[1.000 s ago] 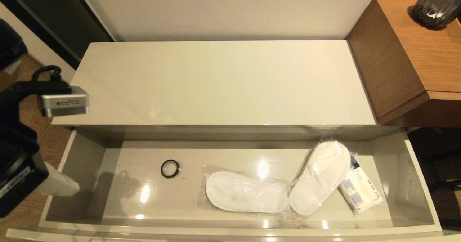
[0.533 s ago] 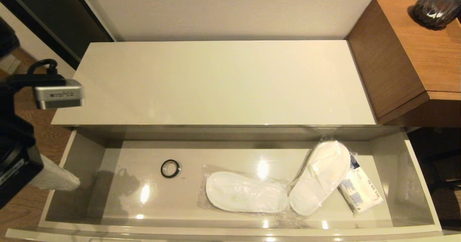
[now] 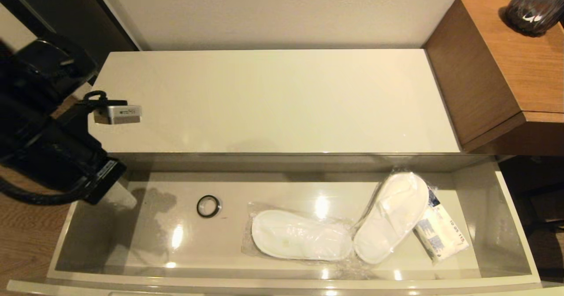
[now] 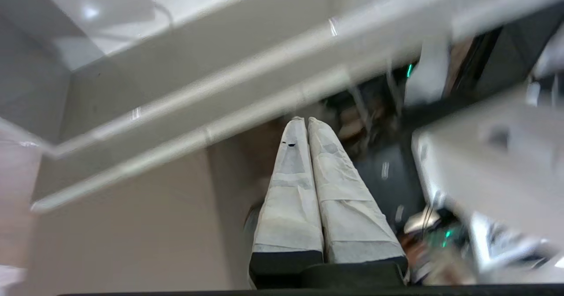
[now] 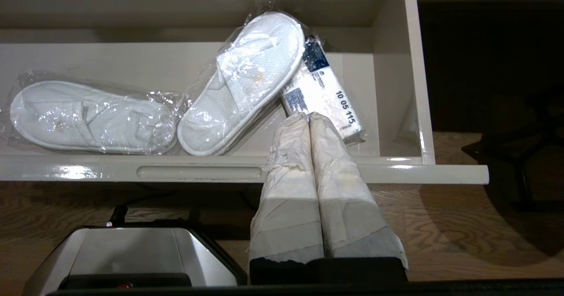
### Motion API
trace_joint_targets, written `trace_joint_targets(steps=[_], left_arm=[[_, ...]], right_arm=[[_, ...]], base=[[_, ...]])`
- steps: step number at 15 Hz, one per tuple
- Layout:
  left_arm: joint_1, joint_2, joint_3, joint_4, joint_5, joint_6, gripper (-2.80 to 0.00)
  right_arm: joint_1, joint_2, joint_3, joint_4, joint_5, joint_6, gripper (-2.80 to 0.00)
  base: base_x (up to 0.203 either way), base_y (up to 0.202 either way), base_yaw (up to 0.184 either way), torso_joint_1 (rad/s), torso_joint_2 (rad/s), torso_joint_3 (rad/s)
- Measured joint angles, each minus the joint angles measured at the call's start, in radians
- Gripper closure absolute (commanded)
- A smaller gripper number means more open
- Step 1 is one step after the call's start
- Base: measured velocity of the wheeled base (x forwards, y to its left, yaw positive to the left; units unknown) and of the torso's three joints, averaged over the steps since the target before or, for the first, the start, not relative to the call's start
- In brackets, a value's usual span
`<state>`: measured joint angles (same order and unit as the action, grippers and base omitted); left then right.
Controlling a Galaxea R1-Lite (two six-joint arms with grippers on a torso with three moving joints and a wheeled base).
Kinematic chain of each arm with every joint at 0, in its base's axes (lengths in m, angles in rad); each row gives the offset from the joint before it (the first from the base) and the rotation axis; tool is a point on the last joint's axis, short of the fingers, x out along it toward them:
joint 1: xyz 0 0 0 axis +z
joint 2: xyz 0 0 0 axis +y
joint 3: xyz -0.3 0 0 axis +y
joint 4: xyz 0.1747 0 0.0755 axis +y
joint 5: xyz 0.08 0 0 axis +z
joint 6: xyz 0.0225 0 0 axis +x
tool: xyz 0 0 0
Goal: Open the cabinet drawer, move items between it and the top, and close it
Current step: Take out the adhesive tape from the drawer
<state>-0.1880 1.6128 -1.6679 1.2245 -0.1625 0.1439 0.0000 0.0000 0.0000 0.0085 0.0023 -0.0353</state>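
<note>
The cabinet drawer [image 3: 511,225] is standing pulled fully out below the top [image 3: 273,102], its glossy floor catching the room lights. The pair of slippers [image 3: 335,230] in clear plastic is lying in the right half of the drawer: one slipper is stretching along near the front edge, the other is leaning diagonally toward the rear right corner, their ends touching. A white packet with blue print [image 3: 443,234] is sitting tucked against the far side of the diagonal slipper, nearer the drawer's right wall. The small black tape roll [image 3: 208,206] is lying flat by itself in the left half, well apart from the slippers.

The left gripper [image 4: 307,120] is hanging over the drawer's left end, by the left wall, its wrapped fingers [image 4: 293,186] pressing together with nothing between them. The right gripper [image 5: 307,116] is hovering in front of the drawer near its front right corner, fingers likewise pressed together and holding nothing, pointing toward the packet. On the taller wooden unit [image 3: 506,67] to the right, a dark vase [image 3: 531,9] is standing.
</note>
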Motion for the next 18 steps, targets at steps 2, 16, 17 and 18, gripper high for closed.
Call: trace_joint_targets(steps=[2, 16, 17, 18], left_arm=[[0.056, 0.077, 0.01, -0.119, -0.011, 0.004, 0.0], [0.33, 0.383, -0.069, -0.077, -0.191, 0.742, 0.0], [0.327, 0.388, -0.07, -0.079, -0.2, 0.744, 0.0], [0.319, 0.395, -0.063, -0.086, -0.216, 0.744, 0.0]], right_arm=[[0.0, 0.0, 0.0, -0.001, 0.0, 0.007, 0.0], [0.0, 0.0, 0.0, 0.0, 0.0, 0.009, 0.0], [0.0, 0.0, 0.0, -0.001, 0.001, 0.009, 0.0], [0.0, 0.0, 0.0, -0.001, 0.0, 0.01, 0.0]], base=[[0.0, 0.0, 0.0, 0.0, 0.0, 0.0], [0.0, 0.0, 0.0, 0.0, 0.0, 0.0], [0.0, 0.0, 0.0, 0.0, 0.0, 0.0], [0.0, 0.0, 0.0, 0.0, 0.0, 0.0]])
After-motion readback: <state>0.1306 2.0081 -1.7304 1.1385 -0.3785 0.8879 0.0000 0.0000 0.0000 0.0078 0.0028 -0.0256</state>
